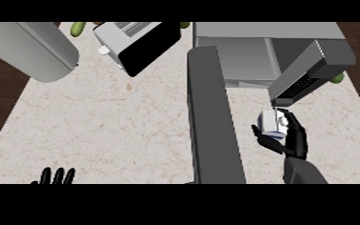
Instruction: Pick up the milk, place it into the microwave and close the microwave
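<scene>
The milk [271, 123] is a small white and blue carton standing on the counter just in front of the microwave. My right hand [290, 140] has its fingers and thumb curled round the carton from the near side. The microwave [239, 52] is grey, at the back right, and its door [215, 119] swings far open toward me, seen edge-on as a long dark panel left of the carton. My left hand [56, 177] rests open at the lower left edge, fingers up.
A toaster [137, 40] with a dark side sits at the back centre. A large grey cylinder [35, 50] lies at the back left. Green vegetables [78, 27] peek out behind them. The pale stone counter [112, 124] stretches between.
</scene>
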Robot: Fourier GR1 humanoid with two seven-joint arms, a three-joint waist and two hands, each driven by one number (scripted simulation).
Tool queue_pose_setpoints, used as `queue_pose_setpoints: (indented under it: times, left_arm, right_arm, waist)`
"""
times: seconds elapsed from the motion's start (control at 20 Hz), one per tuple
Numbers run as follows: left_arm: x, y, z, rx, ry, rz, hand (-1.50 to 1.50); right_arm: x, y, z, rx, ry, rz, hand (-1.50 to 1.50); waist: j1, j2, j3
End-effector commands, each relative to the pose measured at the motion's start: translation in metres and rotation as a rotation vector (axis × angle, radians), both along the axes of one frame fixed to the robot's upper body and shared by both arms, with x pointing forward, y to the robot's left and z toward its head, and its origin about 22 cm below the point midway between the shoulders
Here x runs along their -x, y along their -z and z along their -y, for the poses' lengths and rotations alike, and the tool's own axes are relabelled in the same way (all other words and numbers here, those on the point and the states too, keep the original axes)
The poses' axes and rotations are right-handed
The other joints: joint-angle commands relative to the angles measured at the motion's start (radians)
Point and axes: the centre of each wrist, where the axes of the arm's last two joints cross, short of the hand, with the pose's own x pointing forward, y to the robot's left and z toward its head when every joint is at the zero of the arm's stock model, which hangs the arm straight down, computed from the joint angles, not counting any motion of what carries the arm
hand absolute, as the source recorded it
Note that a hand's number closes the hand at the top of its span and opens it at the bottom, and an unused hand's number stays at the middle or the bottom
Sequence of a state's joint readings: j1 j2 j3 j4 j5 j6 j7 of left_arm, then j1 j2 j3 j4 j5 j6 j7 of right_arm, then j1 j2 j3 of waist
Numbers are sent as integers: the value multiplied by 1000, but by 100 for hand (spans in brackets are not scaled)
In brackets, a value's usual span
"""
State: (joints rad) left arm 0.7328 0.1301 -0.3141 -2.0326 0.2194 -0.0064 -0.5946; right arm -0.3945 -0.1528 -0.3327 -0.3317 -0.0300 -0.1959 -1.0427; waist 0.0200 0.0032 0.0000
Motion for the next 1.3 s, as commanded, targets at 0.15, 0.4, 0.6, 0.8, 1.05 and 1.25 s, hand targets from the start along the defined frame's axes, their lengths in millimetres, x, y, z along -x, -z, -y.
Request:
queue_pose_setpoints:
  times: [0.15,0.4,0.6,0.8,1.05,1.25]
  left_arm:
    - [-1,14,-11,-11,4,-1,-150]
    - [-13,11,-9,20,3,-9,-150]
    - [-8,1,-13,13,26,1,-150]
    - [-8,13,2,13,25,-8,-150]
    - [-4,10,-9,26,-8,-5,-150]
    - [8,-4,1,25,2,-7,-150]
  right_arm:
    - [-6,-1,-3,68,77,113,150]
    - [-27,-15,-9,6,12,197,150]
    - [-38,-23,-7,-21,-119,218,150]
    - [-56,-30,-35,-30,-165,223,150]
    - [-34,-22,-11,-22,-195,237,150]
    - [-23,-17,-15,-1,-185,225,150]
  waist:
    - [1,3,2]
    - [-2,3,2]
    - [13,8,4]
    - [16,8,3]
    - [-13,-3,0]
    - [-17,-5,0]
